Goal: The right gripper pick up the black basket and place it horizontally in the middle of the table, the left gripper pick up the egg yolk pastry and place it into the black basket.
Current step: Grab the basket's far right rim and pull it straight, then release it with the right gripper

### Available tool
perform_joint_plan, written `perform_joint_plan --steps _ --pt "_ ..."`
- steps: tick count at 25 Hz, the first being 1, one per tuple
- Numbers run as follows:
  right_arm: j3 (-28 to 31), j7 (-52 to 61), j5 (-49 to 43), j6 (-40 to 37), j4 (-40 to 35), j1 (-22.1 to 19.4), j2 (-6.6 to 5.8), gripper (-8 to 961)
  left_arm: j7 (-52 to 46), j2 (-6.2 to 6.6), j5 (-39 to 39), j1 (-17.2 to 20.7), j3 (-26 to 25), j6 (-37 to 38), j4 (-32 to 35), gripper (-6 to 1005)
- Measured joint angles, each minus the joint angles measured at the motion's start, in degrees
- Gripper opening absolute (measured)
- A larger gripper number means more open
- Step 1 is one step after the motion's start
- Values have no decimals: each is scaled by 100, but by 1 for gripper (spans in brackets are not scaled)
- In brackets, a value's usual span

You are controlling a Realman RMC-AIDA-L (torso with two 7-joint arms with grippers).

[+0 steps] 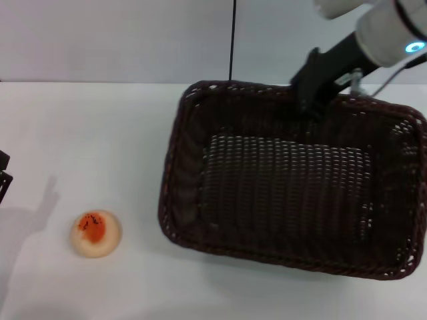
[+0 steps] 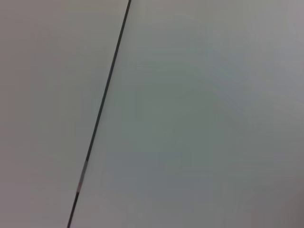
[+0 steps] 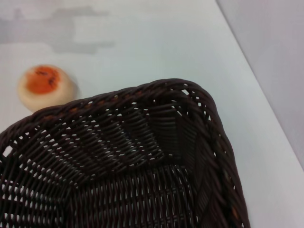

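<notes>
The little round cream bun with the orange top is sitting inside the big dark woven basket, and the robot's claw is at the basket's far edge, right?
Not quite. In the head view the small round cream bun with the orange patch lies on the white table, outside the large dark woven wicker basket, to its left. The right gripper is at the basket's far rim, as you said.

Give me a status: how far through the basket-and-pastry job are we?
Nothing is finished. In hand: the right gripper is at the far rim of the black basket, which sits right of centre. Left: the egg yolk pastry lies on the table, with the left gripper at the left edge.
</notes>
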Motion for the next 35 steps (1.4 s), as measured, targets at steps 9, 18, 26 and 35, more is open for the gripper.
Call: perform_joint_plan --steps 9,18,26,35 --pt "-658 -197 751 525 554 9 5 211 -10 -3 -1 120 -34 28 -20 803" --pt "-1278 -189 770 707 473 -135 25 265 -5 10 -1 104 -43 29 -16 800" --pt "-1316 -197 837 726 136 -295 28 312 -13 17 -1 107 -43 29 -15 798" --pt "-1274 -116 1000 673 -882 -911 17 638 -36 44 126 77 165 175 131 795"
